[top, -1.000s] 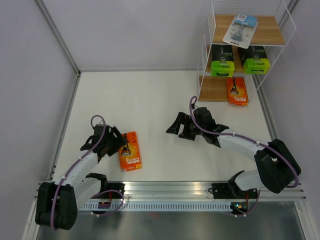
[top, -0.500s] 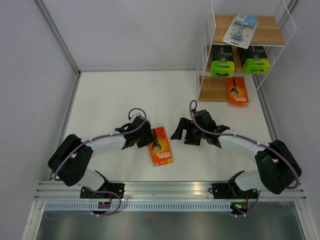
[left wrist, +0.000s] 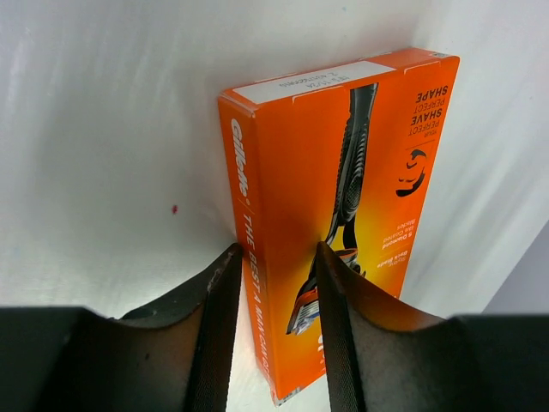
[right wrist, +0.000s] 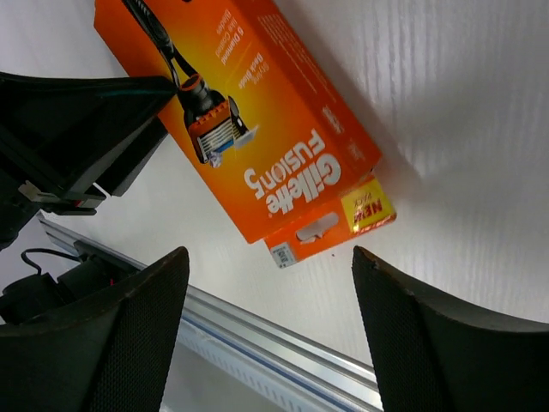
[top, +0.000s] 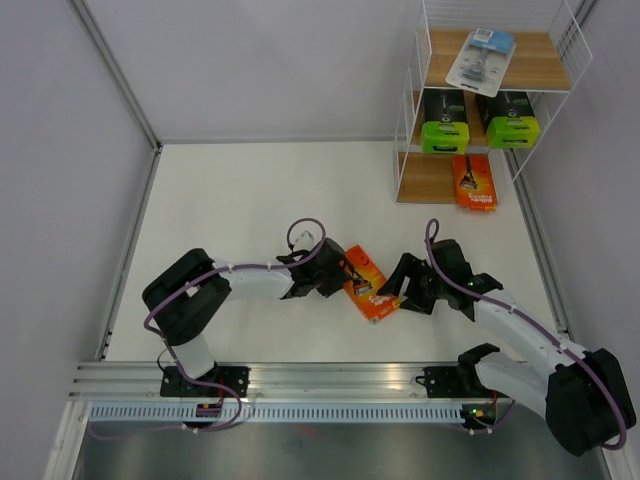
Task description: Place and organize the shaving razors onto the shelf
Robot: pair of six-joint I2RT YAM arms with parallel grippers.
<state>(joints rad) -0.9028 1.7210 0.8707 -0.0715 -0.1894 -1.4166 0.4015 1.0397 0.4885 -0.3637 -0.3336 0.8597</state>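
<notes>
A plain white surface (top: pixel 250 200) fills the booth, closed in by pale grey wall panels (top: pixel 270 60) at the back and sides, with a slim metal post (top: pixel 115 70) in the far left corner. Along the near edge runs an aluminium rail (top: pixel 340 378), with a slotted strip (top: pixel 330 411) just before it. One tiny red speck (left wrist: pixel 174 209) marks the white.

The white bench (top: pixel 250 190) is lit brightly and evenly from above; only soft, short shadows are cast. In the wrist view, the fingers (left wrist: pixel 214 335) of the left end effector (left wrist: pixel 276 253) are rendered dark and slightly soft, while the orange razor box (left wrist: pixel 360 197) is kept sharp.
</notes>
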